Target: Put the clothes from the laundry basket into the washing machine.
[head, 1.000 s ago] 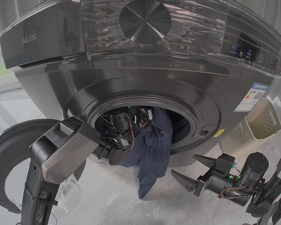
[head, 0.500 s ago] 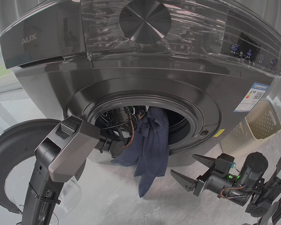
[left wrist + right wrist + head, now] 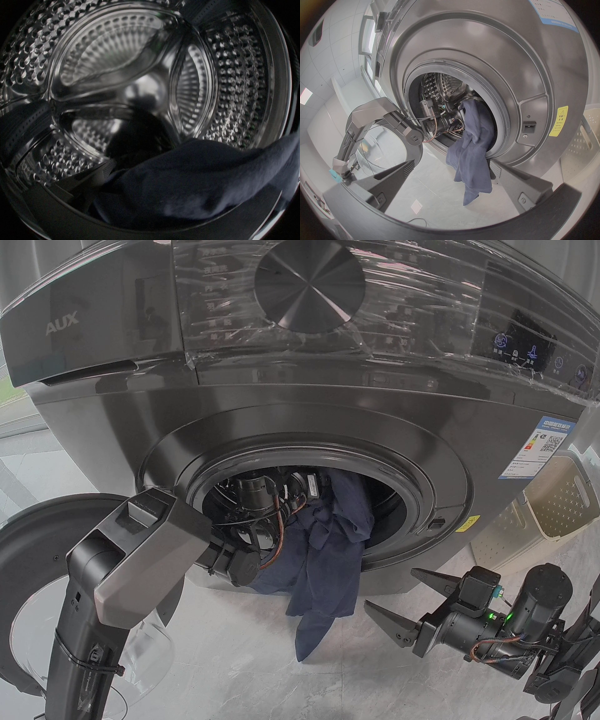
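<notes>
— At the front of the washing machine point(image 3: 312, 415), item one?
— One dark navy garment point(image 3: 331, 552). It is draped over the lower lip of the round opening. The upper part lies inside the drum point(image 3: 237, 78), and the longer part hangs outside down the machine's front, its tip near the pale floor point(image 3: 250, 646).
— Item two?
— Door point(image 3: 37, 552), round, swung fully open on the machine's left side.
— Left arm?
— The left arm point(image 3: 137, 552) reaches through the opening, its wrist just beside the garment's upper folds. The left gripper point(image 3: 93, 184) is inside the drum, low and near the front rim, touching the edge of the cloth. It is parted, not clamped on the cloth.
— Right arm?
— The right gripper point(image 3: 390, 590) is held outside the machine, low and to the right of the hanging garment, apart from it. The jaws are spread wide, with nothing between them, and they point toward the cloth.
— Laundry basket?
— One laundry basket point(image 3: 556, 502), beige with perforated walls, stands on the floor beside the machine's right side, behind the right arm. Its contents cannot be made out.
</notes>
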`<state>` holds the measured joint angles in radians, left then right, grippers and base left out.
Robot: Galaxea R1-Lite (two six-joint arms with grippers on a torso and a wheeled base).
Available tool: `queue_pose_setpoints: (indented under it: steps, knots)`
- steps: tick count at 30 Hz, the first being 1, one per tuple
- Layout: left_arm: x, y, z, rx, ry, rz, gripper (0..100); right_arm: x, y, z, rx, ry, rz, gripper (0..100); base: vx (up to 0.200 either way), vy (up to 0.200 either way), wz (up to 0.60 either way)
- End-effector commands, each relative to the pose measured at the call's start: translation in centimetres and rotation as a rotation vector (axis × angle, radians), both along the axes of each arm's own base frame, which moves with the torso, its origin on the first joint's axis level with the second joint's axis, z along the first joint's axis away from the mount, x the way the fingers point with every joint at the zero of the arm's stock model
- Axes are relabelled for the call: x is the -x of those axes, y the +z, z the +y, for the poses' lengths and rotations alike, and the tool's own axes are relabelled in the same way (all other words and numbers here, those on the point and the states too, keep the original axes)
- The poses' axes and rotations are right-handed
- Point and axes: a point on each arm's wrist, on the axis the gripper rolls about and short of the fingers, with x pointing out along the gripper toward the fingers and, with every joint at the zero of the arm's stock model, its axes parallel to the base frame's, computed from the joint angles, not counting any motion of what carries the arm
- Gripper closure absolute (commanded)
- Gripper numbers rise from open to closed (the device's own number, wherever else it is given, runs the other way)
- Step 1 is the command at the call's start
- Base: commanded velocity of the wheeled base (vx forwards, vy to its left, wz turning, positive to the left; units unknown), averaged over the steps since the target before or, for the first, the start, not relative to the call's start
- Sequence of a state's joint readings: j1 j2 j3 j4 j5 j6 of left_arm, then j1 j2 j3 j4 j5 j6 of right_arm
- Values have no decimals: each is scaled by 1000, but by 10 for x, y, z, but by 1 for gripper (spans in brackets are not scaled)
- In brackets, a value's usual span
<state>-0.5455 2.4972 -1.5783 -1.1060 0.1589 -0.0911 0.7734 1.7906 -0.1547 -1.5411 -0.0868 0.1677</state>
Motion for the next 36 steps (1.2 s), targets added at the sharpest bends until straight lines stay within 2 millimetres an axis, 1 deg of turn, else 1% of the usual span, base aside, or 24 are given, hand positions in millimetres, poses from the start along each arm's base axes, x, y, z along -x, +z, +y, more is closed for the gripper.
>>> queue_pose_setpoints:
  steps: [1,3,4,7,12,19,20,22,24,26,27,28,29,30,32,36]
  knots:
    - [22,0,10,-65,-18,102,0,1,0,1,-2,4,0,0,0,0,0]
    - [27,-5,12,-83,-27,127,0,1,1,1,-4,2,-3,0,0,0,0]
    - [32,-11,12,-100,-47,151,0,0,1,1,-4,2,-2,0,0,0,0]
    - [41,-17,9,-118,-78,176,0,1,0,0,-1,2,1,0,0,0,0]
    - [55,-33,1,-153,-155,223,0,0,1,2,-4,2,-3,0,0,0,0]
    - [54,-55,-9,-172,-184,251,0,1,0,3,-2,8,-1,0,0,0,0]
    - [52,-57,-11,-169,-184,249,100,1,0,3,-2,8,-1,0,0,0,0]
    - [45,-56,-15,-150,-173,229,100,1,-1,2,1,8,2,0,0,0,0]
    - [37,-51,-19,-122,-161,190,100,1,0,3,-1,10,1,0,0,0,0]
    - [27,-40,-19,-86,-131,147,100,1,0,3,-3,10,-1,0,0,0,0]
    - [27,-40,-19,-86,-131,147,100,1,0,3,-3,10,-1,0,0,0,0]
    - [21,-27,-19,-47,-100,111,100,1,0,3,-3,11,-1,0,0,0,0]
    - [20,-26,-19,-42,-97,108,100,1,0,3,-3,11,-1,0,0,0,0]
    - [11,-14,-15,-9,-67,77,100,1,0,2,-3,8,-1,0,0,0,0]
    - [3,-2,-11,20,-33,41,100,1,0,3,-3,10,-1,0,0,0,0]
    - [-6,9,-1,45,18,10,100,0,1,3,-5,10,-4,0,0,0,0]
